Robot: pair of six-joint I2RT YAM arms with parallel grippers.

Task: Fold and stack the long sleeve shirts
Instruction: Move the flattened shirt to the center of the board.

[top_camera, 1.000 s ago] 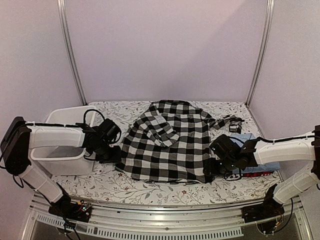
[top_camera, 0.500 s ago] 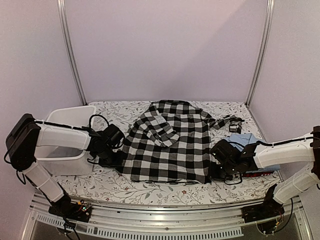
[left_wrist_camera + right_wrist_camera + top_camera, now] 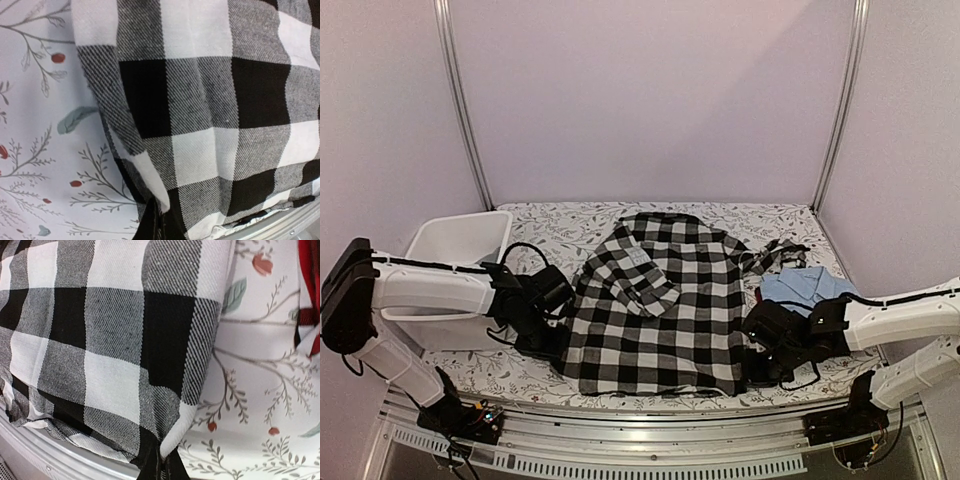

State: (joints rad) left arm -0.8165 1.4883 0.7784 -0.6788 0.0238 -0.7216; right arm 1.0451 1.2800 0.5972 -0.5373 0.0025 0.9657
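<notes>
Clamping checked shirt (image 3: 660,300), left claw (image 3: 156,223) sits by tub (image 3: 448,328), right claw (image 3: 161,461) by blue shirt (image 3: 800,288).

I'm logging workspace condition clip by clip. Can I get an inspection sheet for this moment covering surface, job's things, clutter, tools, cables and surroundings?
Surface: floral-print table cover, flat where it shows.
Job's things: checked shirt spread in the middle; light blue shirt to its right; red-and-black shirt, only an edge showing in the right wrist view.
Clutter: white tub at the far left.
Tools: left tool and right tool are each shut on a near corner of the checked shirt.
Cables: black cables loop at the left wrist, and more at the right wrist.
Surroundings: plain walls, metal posts.
</notes>
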